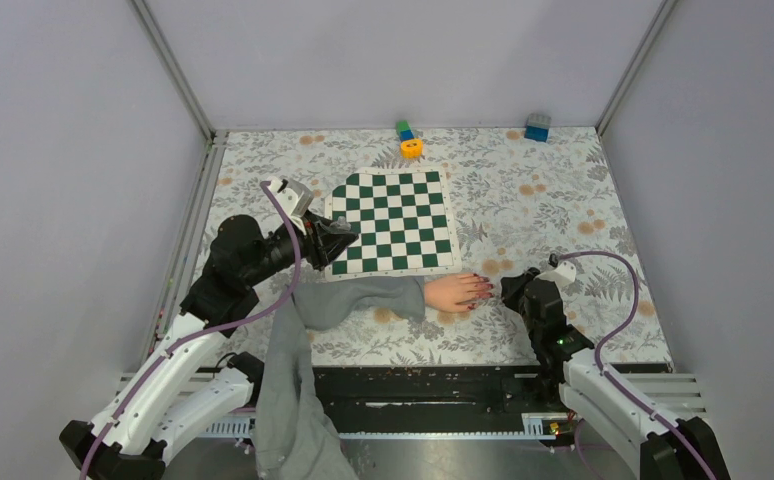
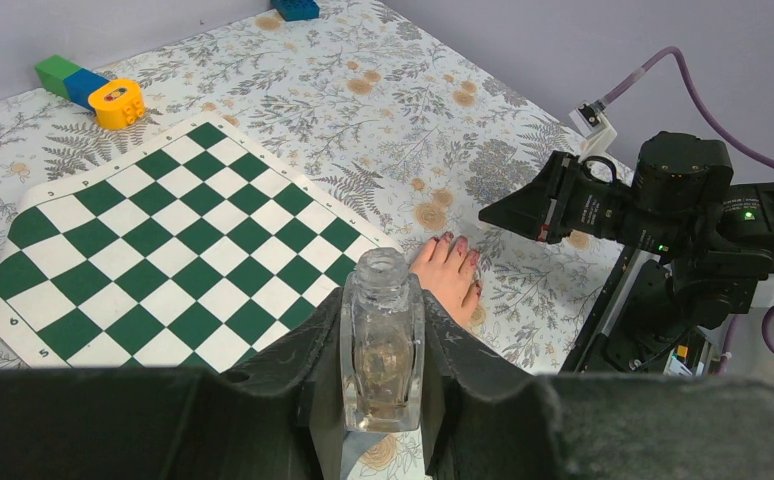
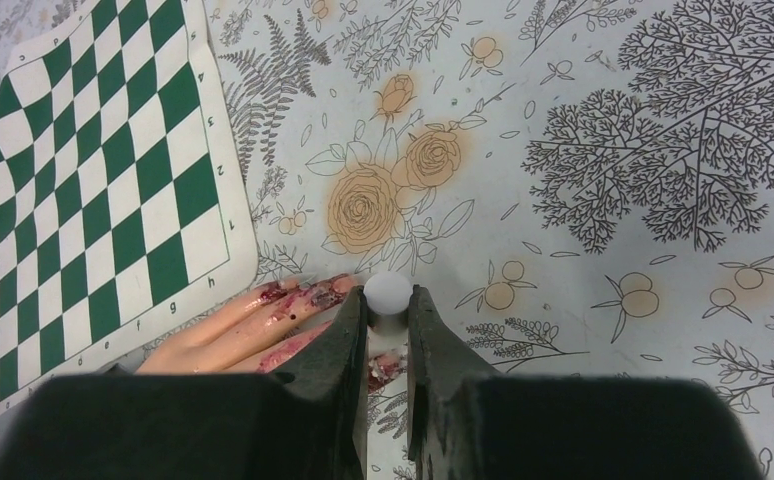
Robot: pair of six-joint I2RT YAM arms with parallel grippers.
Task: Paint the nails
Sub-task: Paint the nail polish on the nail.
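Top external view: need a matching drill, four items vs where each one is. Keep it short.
Items:
1. glass bottle
2. white knob
3. yellow block
4. blue block

Places:
A. pinched between the right fingers, close to the nails
B. just past the far edge of the chess mat
C. far right corner of the table
D. upright, clamped between the left fingers

Pairs: 1-D, 2-A, 3-B, 4-C
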